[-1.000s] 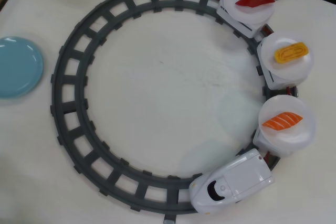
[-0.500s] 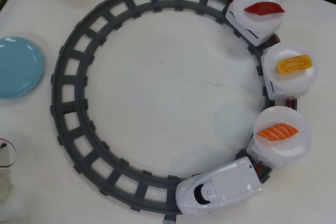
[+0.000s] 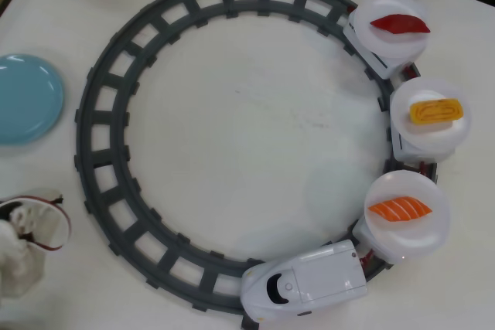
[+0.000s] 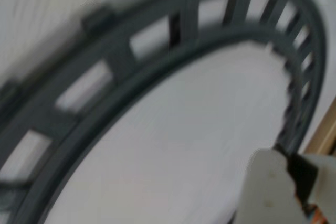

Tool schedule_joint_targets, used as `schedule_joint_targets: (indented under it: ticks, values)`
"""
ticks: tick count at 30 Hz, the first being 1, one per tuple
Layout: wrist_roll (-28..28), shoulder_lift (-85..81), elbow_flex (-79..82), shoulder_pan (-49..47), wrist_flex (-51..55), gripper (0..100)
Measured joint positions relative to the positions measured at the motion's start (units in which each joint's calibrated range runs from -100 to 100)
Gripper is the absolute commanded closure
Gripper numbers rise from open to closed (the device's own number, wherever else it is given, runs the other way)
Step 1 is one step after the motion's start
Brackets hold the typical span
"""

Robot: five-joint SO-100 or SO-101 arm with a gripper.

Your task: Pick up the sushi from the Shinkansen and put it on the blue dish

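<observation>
1. My pincer [image 4: 273, 192]: two pale fingers show, at the lower right of the wrist view, badly blurred. I cannot tell how wide it stands or whether it holds anything. I see nothing of the task in it.
2. My arm [image 3: 27, 241]: in the overhead view a white part with red and black wiring enters at the lower left edge, outside the track [image 3: 100, 137] and just below the blue dish [image 3: 27, 98]. I judge it is staged there to meet the train as it comes round.
3. The track, dark grey and circular, lies flat on the white table [image 3: 247, 129]; the wrist view looks across one of its curves.
4. The Shinkansen [image 3: 305, 287] sits on the bottom arc, nose pointing left.
5. The sushi [image 3: 399, 209], orange with white stripes, lies on the white plate [image 3: 410, 241] of the first car, right behind the locomotive and well apart from my arm.
6. The yellow egg piece [image 3: 436, 110] and the dark red piece [image 3: 399, 24] ride the next two cars; neither is wanted.
7. The blue dish sits empty at the left edge, outside the loop, presumably so a drop-off clears the train.
</observation>
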Motion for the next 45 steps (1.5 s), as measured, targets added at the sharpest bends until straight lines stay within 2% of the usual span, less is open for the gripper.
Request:
schedule_joint_targets:
  ticks: [8, 18, 29, 45]
  values:
    - [-0.67, 18.14, -10.52, 13.57, 0.0, 97]
    - [-0.67, 34.33, -21.59, 24.68, 5.46, 97]
    - [-0.47, 40.49, -35.5, 29.51, 15.63, 97]
    - [-0.26, 42.77, -40.26, 35.23, 18.24, 97]
